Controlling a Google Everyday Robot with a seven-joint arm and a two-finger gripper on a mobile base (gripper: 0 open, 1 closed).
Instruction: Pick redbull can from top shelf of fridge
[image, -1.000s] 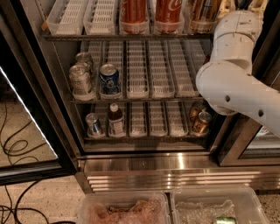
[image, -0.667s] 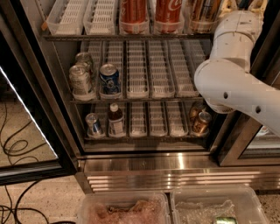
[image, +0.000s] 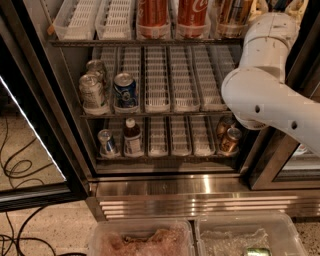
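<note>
The fridge (image: 200, 192) stands open, its racks fitted with white lane trays. The top shelf (image: 150, 43) carries two red Coca-Cola cans (image: 152, 12) and brownish cans (image: 230, 15); its right end is hidden behind my white arm (image: 260, 95). A slim blue and silver can (image: 106, 142) that looks like a redbull can stands on the lowest rack at the left. My arm rises along the right side of the fridge toward the top shelf. The gripper at its end is cut off by the top edge of the view.
The middle rack holds silver cans (image: 92, 92) and a shorter dark-blue can (image: 125, 90). A small bottle (image: 131, 137) and golden cans (image: 230, 140) sit on the lowest rack. The glass door (image: 45, 125) swings out at left. Two plastic bins (image: 140, 240) lie below, with cables (image: 15, 170) on the floor.
The arm's elbow has eased very slightly to the left. The cans and racks stand as before.
</note>
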